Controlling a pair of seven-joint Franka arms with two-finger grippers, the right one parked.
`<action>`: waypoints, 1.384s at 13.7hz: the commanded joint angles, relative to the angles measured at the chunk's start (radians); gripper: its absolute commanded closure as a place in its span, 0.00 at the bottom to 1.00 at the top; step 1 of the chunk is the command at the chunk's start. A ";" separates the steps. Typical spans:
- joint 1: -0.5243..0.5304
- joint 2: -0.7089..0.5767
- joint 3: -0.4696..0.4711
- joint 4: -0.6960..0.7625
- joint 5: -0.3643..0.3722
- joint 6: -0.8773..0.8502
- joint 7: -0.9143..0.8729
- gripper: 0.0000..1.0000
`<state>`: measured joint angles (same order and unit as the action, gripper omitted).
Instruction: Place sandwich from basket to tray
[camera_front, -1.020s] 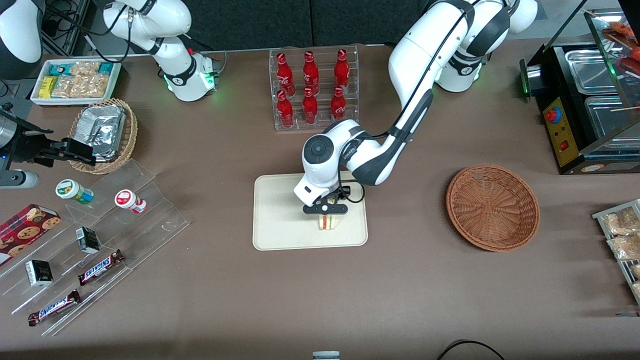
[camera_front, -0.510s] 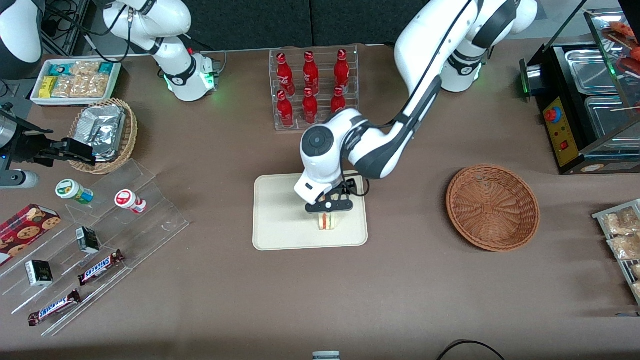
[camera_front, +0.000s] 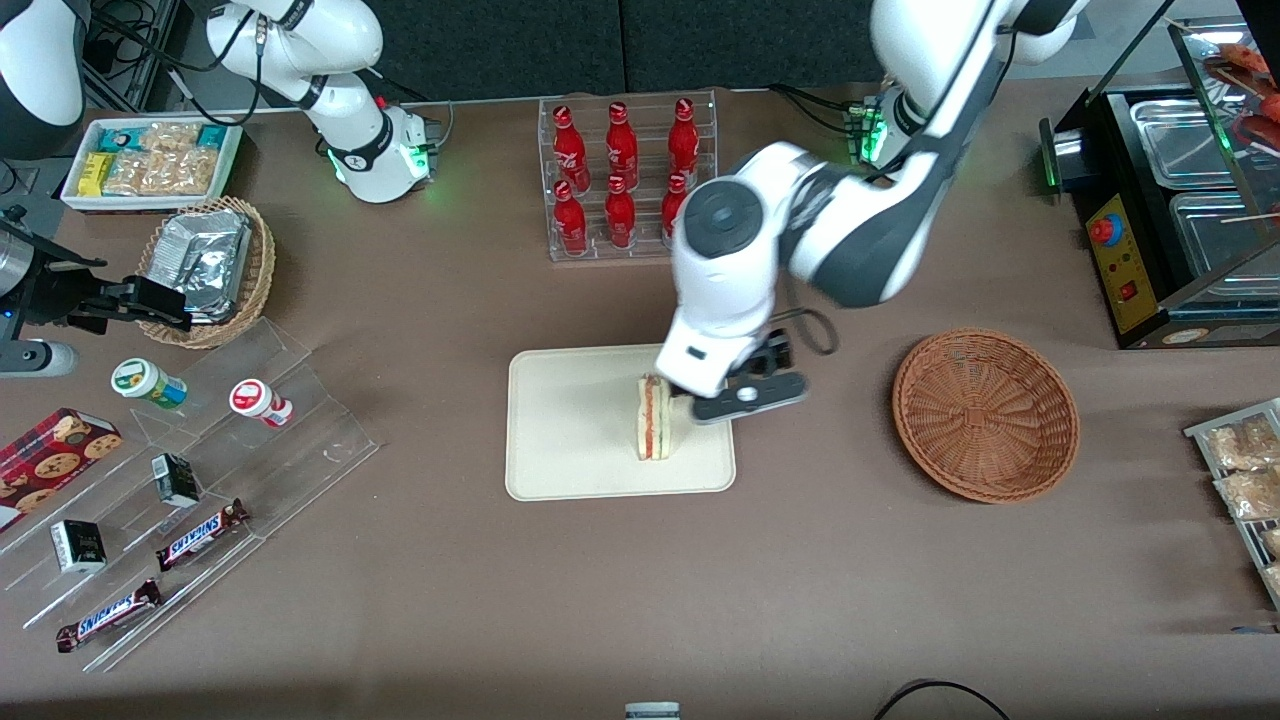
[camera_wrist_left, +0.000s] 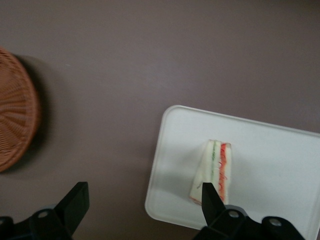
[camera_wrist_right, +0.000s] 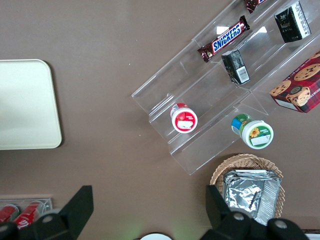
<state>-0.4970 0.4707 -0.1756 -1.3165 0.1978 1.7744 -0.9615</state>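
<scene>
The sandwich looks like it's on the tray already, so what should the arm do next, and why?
Probably just lift clear and pull back toward its own end of the table. The sandwich lies on the cream tray, the wicker basket holds nothing, and the gripper hangs open above the tray's edge, gripping nothing. The placing looks done, so retreating seems to be all that is left.

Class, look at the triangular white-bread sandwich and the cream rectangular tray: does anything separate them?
No. The triangular white-bread sandwich already lies on the cream rectangular tray; the open left gripper hangs above the tray's edge, toward the empty reddish-brown wicker basket.
</scene>
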 joint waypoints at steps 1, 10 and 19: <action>0.098 -0.131 -0.007 -0.027 -0.063 -0.099 0.003 0.01; 0.345 -0.348 -0.007 -0.041 -0.122 -0.397 0.334 0.01; 0.505 -0.471 0.106 -0.061 -0.206 -0.506 0.794 0.01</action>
<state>0.0080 0.0457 -0.1035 -1.3324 0.0035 1.2890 -0.2440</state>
